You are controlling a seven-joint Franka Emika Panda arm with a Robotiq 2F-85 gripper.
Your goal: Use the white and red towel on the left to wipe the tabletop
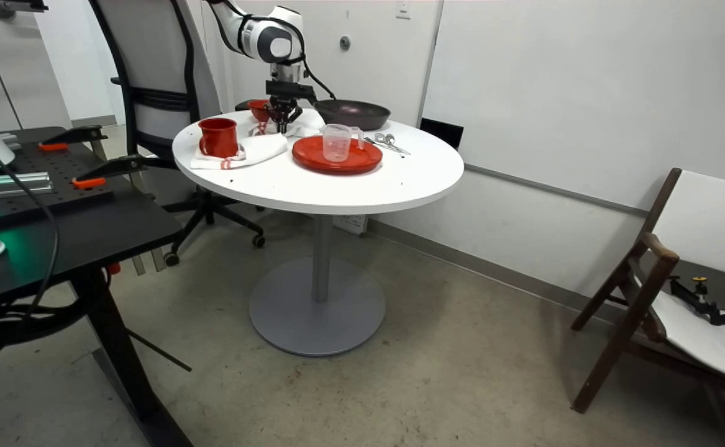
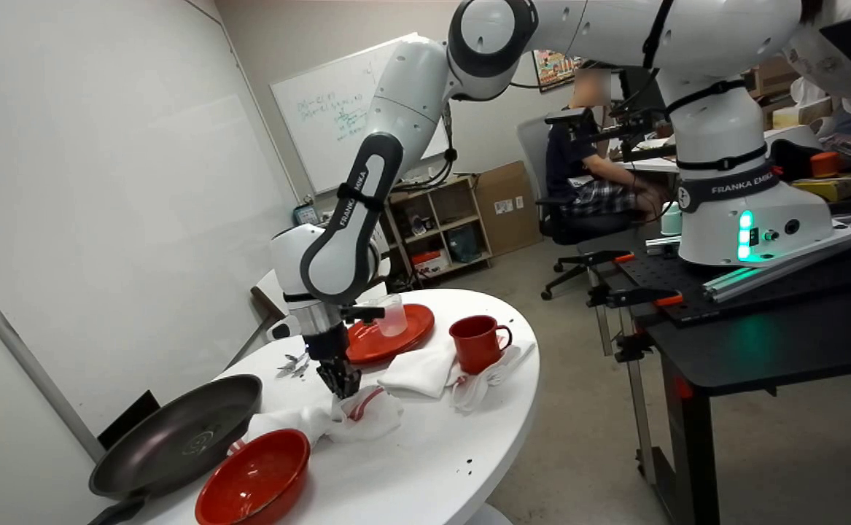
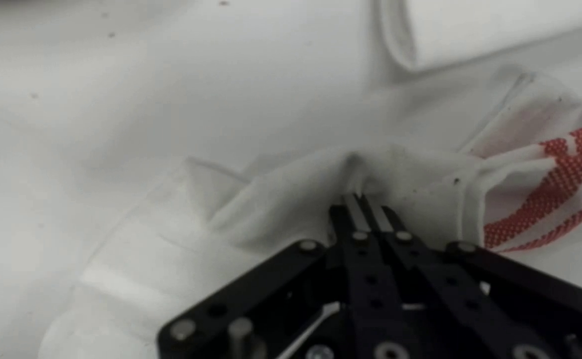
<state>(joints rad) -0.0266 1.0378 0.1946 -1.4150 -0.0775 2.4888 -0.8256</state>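
The towel (image 2: 363, 424) lies on the tabletop (image 2: 425, 459) — between pan (image 2: 184, 430) and mug (image 2: 476, 344).

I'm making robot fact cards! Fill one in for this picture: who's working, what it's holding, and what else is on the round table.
Worker: Franka Emika arm, its gripper pointing down
Holding: crumpled white and red towel, pinched in the jaws
Table: round white tabletop, with dark specks
Red things: mug standing on a folded cloth; bowl; plate
See-through thing: measuring cup, on the plate
Dark thing: frying pan, near the bowl
Shiny things: metal utensils, too small to name exactly
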